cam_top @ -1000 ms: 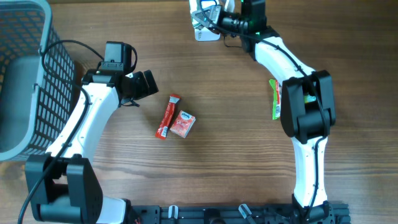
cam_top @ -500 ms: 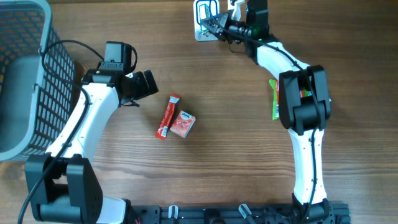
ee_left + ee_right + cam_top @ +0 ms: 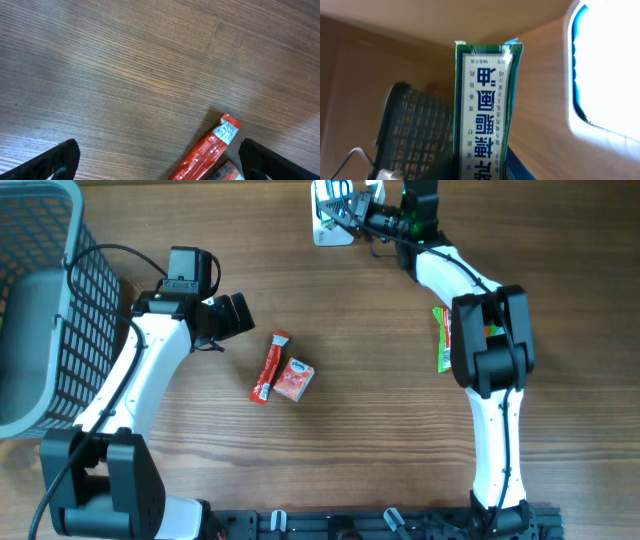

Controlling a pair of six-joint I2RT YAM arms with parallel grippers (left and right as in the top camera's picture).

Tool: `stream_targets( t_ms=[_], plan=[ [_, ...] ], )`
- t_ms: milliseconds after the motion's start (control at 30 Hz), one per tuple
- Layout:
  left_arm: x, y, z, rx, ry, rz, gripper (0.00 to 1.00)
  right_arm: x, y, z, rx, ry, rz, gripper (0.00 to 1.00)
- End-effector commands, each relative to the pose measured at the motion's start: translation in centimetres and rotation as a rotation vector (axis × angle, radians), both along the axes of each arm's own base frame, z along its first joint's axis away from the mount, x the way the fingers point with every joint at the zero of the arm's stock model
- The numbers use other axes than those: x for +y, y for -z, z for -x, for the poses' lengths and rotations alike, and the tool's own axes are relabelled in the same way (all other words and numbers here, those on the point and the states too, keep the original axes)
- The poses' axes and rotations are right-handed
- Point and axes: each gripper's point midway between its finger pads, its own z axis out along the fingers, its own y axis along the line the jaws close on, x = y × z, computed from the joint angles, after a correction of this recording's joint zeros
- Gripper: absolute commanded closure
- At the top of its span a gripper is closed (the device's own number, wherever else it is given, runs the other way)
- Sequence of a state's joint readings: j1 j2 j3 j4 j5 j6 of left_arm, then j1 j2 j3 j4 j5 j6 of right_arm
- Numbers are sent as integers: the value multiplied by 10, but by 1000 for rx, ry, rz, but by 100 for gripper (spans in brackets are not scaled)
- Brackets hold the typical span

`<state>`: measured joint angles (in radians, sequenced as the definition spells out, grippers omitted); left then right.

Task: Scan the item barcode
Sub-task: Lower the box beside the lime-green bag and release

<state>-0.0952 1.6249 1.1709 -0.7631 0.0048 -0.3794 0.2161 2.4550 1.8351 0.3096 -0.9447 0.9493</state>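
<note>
Right gripper had shifted its carton slightly at the far edge of the table since a second before; left arm unchanged. Left to right we logged: grey mesh basket at the left edge; left gripper released, jaws spread wide, hovering just left of a red stick sachet; a small orange box just beside the sachet's right side; the right gripper clamped on the carton, held above a white scanner, its printed narrow side facing the wrist camera; a green packet lay beside the right arm
</note>
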Motion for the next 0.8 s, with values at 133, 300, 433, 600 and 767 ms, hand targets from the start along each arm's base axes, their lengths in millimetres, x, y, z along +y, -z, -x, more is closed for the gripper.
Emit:
stream_targets(
  t_ms=[133, 300, 433, 600, 767],
  plan=[
    [2, 2, -1, 4, 1, -7, 0, -38, -119, 67, -240, -5, 387, 92],
    [2, 2, -1, 5, 1, -7, 0, -124, -90, 139, -3, 46, 859, 91],
    [2, 2, -1, 5, 1, -7, 0, -182, -46, 189, 266, 51, 1175, 87],
    [2, 2, -1, 5, 1, -7, 0, -203, 2, 216, 389, 7, 1288, 87],
    [2, 2, -1, 5, 1, -7, 0, -219, 49, 226, 418, 14, 1375, 69]
  ],
)
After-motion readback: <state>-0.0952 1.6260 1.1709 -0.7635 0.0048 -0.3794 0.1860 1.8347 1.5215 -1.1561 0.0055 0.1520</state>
